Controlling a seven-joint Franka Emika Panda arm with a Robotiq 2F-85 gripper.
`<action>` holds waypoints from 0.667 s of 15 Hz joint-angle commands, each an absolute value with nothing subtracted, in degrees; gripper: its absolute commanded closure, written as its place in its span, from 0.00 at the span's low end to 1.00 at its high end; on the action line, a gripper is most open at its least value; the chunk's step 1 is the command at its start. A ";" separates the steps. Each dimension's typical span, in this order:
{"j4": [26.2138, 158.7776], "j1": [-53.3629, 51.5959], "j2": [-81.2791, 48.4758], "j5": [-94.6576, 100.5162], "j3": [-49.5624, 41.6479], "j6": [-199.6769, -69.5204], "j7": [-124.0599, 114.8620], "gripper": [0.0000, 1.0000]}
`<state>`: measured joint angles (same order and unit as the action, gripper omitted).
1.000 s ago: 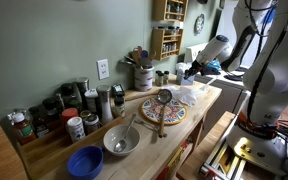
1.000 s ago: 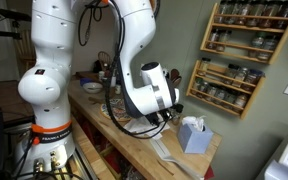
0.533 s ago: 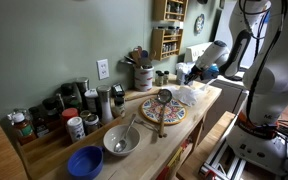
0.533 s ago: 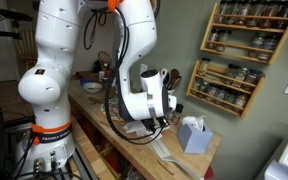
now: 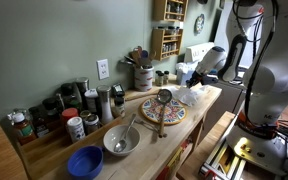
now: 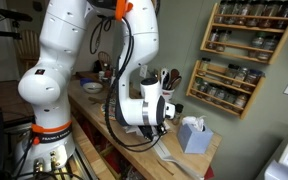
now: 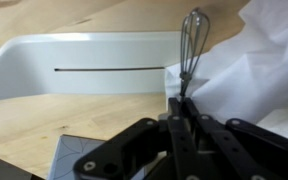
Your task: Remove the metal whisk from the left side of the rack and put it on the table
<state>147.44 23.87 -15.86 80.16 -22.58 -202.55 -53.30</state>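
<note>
1. Whisk (image 7: 192,45): metal, caught by its thin handle, wire head pointing away from the wrist camera.
2. Gripper (image 7: 181,108): clenched tight on the whisk handle, which sits between the fingertips.
3. Whisk head sits at the left edge of the crumpled white tissue (image 7: 249,60). Contact cannot be told. Just left of it lies a white object with a dark slot (image 7: 84,65).
4. Pale wood of the table (image 7: 44,125) shows beneath the gripper in the wrist view.
5. In an exterior view the gripper (image 5: 191,72) hangs over the far end of the table, below and right of the rack (image 5: 167,40) on the wall, apart from it. Whisk too small to make out there.
6. In an exterior view a tissue box (image 6: 192,133) stands just right of the gripper.
7. Nearer along the table: patterned plate (image 5: 174,116) with a ladle (image 5: 163,100) across it, white bowl (image 5: 121,141), blue bowl (image 5: 84,162).
</note>
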 commanded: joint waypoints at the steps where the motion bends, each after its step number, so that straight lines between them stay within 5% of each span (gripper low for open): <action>1: 147.99 23.30 -17.42 75.95 -23.57 -201.96 -48.65 0.98; 7: 147.84 22.19 -18.98 70.38 -24.11 -202.30 -44.12 0.98; 9: 148.06 21.89 -19.12 69.47 -24.02 -202.27 -43.65 0.65; 10: 148.11 21.70 -19.07 69.17 -24.06 -202.09 -43.49 0.59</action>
